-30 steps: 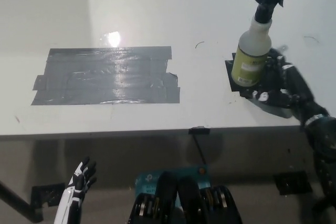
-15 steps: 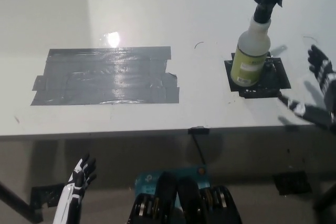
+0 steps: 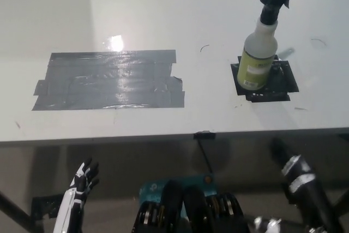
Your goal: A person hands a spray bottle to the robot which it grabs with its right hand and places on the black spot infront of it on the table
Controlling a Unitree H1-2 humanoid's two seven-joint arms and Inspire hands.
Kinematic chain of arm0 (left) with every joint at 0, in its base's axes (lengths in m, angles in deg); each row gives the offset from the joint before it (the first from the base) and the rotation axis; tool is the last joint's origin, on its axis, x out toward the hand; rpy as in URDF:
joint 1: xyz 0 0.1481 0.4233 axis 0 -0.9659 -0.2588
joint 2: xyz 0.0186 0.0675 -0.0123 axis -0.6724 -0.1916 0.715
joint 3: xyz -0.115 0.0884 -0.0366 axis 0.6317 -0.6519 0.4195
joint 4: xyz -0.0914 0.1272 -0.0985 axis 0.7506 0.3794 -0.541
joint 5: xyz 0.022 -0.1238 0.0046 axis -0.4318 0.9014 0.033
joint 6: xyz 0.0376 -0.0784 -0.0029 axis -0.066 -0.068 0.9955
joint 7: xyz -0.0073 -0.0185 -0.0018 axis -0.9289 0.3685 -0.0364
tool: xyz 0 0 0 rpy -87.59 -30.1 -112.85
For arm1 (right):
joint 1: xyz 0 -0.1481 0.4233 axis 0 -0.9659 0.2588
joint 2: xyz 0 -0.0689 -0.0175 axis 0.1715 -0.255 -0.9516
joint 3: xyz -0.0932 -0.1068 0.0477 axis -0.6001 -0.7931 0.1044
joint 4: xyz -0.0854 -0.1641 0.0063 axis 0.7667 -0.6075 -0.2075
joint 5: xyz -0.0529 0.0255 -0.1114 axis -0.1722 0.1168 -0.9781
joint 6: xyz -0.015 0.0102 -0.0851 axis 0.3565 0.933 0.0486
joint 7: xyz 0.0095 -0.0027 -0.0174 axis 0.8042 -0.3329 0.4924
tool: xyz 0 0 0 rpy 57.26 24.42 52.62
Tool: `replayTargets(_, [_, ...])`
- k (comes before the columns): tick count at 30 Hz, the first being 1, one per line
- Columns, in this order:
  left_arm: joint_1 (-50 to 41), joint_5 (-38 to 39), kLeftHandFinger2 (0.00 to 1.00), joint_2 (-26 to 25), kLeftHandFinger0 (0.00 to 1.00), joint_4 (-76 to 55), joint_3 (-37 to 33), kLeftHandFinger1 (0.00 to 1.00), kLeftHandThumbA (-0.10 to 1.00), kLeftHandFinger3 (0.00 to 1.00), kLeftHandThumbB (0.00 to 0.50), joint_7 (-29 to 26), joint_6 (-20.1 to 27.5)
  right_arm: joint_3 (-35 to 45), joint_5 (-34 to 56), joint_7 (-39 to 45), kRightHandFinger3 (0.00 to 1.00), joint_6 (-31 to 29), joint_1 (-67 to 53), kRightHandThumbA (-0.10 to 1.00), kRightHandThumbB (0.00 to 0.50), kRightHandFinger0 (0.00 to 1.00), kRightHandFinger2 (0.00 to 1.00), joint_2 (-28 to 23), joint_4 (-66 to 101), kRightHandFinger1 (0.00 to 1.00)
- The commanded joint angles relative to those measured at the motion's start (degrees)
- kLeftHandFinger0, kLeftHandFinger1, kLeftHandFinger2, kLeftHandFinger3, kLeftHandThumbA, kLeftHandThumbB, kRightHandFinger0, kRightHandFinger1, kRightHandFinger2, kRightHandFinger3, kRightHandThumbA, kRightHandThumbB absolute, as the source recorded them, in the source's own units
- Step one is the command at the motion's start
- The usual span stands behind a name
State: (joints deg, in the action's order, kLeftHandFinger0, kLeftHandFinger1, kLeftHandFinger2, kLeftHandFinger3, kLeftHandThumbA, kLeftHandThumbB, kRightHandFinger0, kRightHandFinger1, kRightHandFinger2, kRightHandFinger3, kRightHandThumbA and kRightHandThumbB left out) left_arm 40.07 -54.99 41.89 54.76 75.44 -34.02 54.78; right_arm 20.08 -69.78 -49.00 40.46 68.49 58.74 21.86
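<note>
A white table [image 3: 163, 4] fills most of the head view, its front edge crossing below the middle. Nearest, below that edge, the white left hand [image 3: 80, 185] hangs at the lower left with fingers spread, holding nothing. At the lower right the black right hand [image 3: 294, 170] sits under the table edge; whether its fingers are apart cannot be told. On the tabletop lies a wide grey tape patch [image 3: 109, 80]. Farther right, the spray bottle [image 3: 260, 53] stands upright on the black spot [image 3: 281, 80].

White table [image 3: 163, 15] — grey tape patch [image 3: 109, 80], spray bottle [image 3: 260, 47] upright on black spot [image 3: 281, 80].
</note>
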Motion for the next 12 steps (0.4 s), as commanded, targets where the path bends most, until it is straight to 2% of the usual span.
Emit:
replayTargets(1, [0.2, 1.1, 1.0, -0.6, 1.0, -1.0, 0.2, 1.0, 1.0, 1.0, 0.0, 0.7, 0.8, -0.9, -0.7, 0.9, 1.0, -3.9, 0.2, 0.9, 0.498, 1.0, 1.0, 0.5, -5.4, 1.0])
replayTargets(3, [-0.2, 1.0, 1.0, -0.6, 1.0, -1.0, 0.1, 1.0, 1.0, 1.0, 0.0, 0.7, 1.0, -0.9, 0.2, 1.3, 1.0, -3.0, 0.3, 0.89, 0.5, 1.0, 1.0, 0.4, -7.3, 1.0])
replayTargets(5, [-0.5, 0.7, 1.0, -0.6, 1.0, -1.0, 0.0, 1.0, 1.0, 1.0, 0.006, 0.6, 0.9, -0.9, 1.0, 2.2, 1.0, -1.7, 0.4, 0.9, 0.476, 1.0, 1.0, -0.2, -9.2, 1.0])
replayTargets(12, [0.5, 0.9, 1.0, -0.8, 1.0, -0.2, 0.0, 1.0, 1.0, 1.0, 0.013, 0.7, 1.1, -0.4, 1.1, 2.4, 1.0, -1.1, 1.6, 0.91, 0.5, 1.0, 1.0, -0.3, -11.7, 1.0])
